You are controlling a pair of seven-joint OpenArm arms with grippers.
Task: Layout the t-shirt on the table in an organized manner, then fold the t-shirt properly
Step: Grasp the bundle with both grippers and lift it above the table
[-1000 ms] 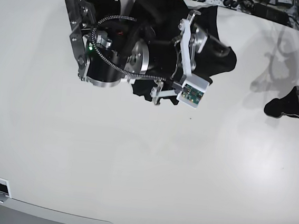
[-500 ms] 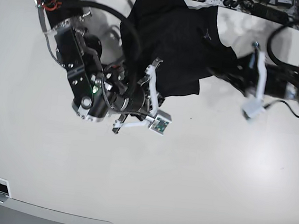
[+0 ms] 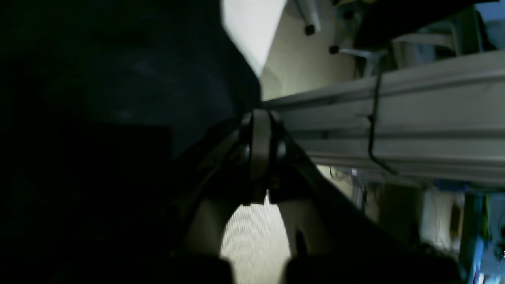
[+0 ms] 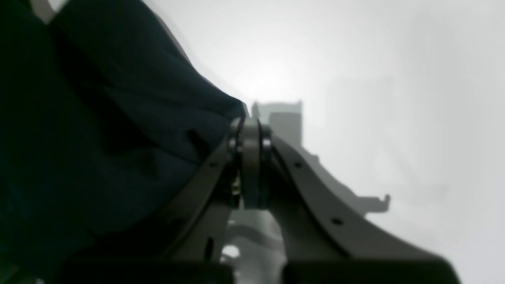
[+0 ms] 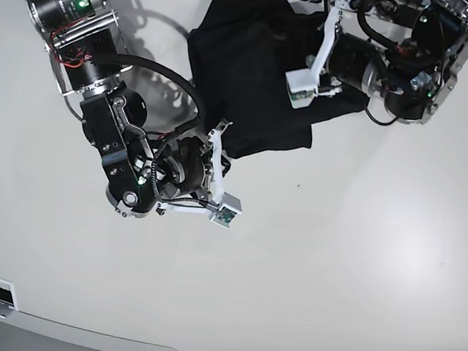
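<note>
1. The t-shirt [image 5: 264, 79], a black bunched mass, lies at the far middle of the worktop [image 5: 358, 262], spread about as it was a second ago, when it sat partly hidden beneath the right arm.
2. The right end effector [image 4: 249, 118], open a second ago, is now closed; its jaws meet on an edge of the fabric at the shirt's near corner.
3. The left end effector [image 3: 260, 118], then away at the worktop's edge, now sits at the shirt's far side, jaws closed; dark cloth lies beyond them, apparently not pinched, though the wrist view is dim.
4. Judgement: with one edge seemingly held, the layout step is underway; drawing the grips apart once both hold cloth should flatten the garment. Folding is not yet begun.
</note>
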